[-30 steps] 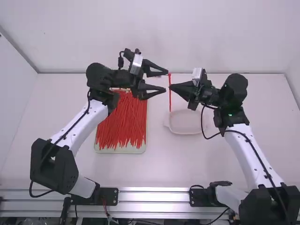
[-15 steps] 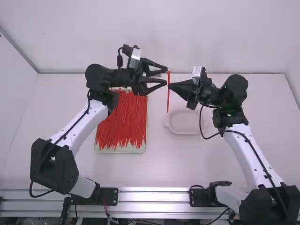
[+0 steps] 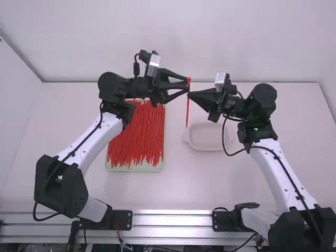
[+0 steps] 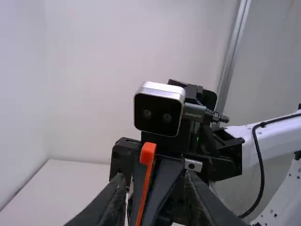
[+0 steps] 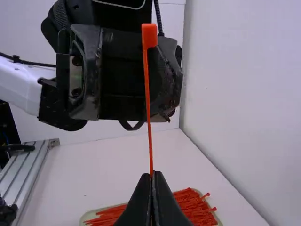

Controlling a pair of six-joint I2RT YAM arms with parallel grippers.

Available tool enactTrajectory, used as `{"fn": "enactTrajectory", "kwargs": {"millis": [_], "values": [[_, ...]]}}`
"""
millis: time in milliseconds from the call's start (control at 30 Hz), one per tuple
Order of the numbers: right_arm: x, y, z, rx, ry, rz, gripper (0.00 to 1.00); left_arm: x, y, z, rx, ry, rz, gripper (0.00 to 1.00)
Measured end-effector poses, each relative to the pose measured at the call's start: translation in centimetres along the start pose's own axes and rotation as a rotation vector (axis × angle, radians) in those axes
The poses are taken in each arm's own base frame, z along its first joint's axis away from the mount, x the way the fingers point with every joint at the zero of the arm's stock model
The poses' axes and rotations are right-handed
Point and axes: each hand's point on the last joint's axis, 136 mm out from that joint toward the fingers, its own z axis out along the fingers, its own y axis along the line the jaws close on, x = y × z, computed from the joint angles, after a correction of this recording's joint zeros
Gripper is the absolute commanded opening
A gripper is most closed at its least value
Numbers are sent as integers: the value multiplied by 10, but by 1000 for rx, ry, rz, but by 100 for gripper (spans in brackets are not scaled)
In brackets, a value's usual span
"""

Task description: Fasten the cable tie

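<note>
Cable tie is up in the air about mid-table. It hangs roughly upright, square head on top and the thin tail dangling over the far-left rim of the white dish. The right gripper is pinched closed on the strap a little below the head (its wrist cam shows the fingers fully together on it). The left gripper comes in from the left with its jaws spread apart. The tie sits in the gap between them, and I can't tell whether either left finger touches it.

What worries me is that the right side's grip is one thin pinch on a slick strap. If the left jaws close off-centre they could bump the head and swing the tie around in that pinch, or pop it out so it lands in the dish. The tail also hangs loose, so getting it up into the head looks fiddly.

The tray of spare red ties sits to the left.
</note>
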Motion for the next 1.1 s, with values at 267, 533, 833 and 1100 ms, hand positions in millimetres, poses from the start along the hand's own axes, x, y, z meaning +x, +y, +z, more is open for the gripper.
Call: {"fn": "enactTrajectory", "kwargs": {"millis": [267, 533, 833, 1100], "values": [[0, 0, 0, 0, 0, 14, 0, -2, 2, 0, -12, -12, -6, 15], [0, 2, 0, -12, 1, 16, 0, -2, -1, 5, -4, -15, -23, 14], [0, 4, 0, -23, 2, 17, 0, -2, 0, 5, -10, -19, -35, 2], [0, 1, -3, -14, 3, 50, 49, 1, 10, 3, -47, -19, -107, 2]]}}
